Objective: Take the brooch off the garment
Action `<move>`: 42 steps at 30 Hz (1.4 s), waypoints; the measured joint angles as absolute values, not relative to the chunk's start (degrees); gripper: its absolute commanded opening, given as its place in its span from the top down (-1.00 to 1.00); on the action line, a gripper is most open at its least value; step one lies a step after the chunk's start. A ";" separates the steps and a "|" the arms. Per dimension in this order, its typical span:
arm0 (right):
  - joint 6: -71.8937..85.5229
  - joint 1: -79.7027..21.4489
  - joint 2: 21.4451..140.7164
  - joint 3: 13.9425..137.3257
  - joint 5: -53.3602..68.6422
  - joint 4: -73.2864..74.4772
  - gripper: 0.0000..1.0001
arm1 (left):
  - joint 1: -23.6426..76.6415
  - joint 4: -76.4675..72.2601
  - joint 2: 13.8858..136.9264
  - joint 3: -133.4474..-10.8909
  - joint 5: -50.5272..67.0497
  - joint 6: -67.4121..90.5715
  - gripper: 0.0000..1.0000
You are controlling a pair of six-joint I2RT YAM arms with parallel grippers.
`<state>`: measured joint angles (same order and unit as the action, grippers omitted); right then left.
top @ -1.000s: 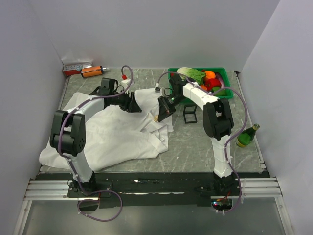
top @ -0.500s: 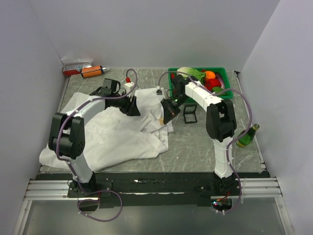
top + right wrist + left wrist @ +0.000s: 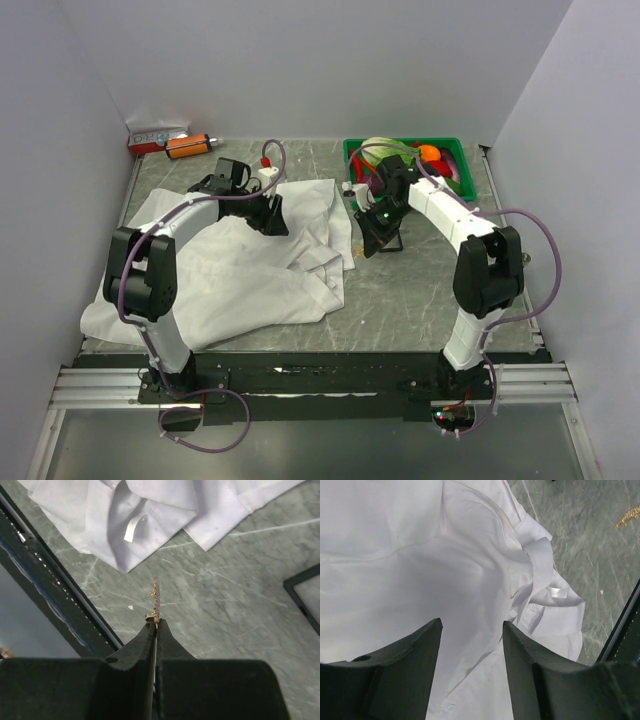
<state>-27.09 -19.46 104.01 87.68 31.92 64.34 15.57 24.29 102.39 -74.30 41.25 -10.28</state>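
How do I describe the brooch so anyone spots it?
Start at the white shirt on the marble table. Just off its edge, the right gripper is shut on the brooch. It's tiny, gold and spiky, unlike the white fabric.

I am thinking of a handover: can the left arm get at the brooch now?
Probably yes. The brooch is off the shirt, pinched in the shut right end effector above the table. The open left end effector has nothing between it and the brooch.

brooch [image 3: 155, 599] gold | shirt [image 3: 235, 280] white | tbl [image 3: 240, 595] grey-green marbled | bin [image 3: 458, 144] green
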 measured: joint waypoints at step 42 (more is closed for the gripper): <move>-40.23 -16.99 101.73 69.12 6.22 42.98 1.00 | 18.24 28.23 102.83 -77.06 39.22 -12.93 -0.12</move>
<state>-40.23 -16.99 101.73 69.12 6.22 42.98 18.24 28.23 102.83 -77.06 39.22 -12.93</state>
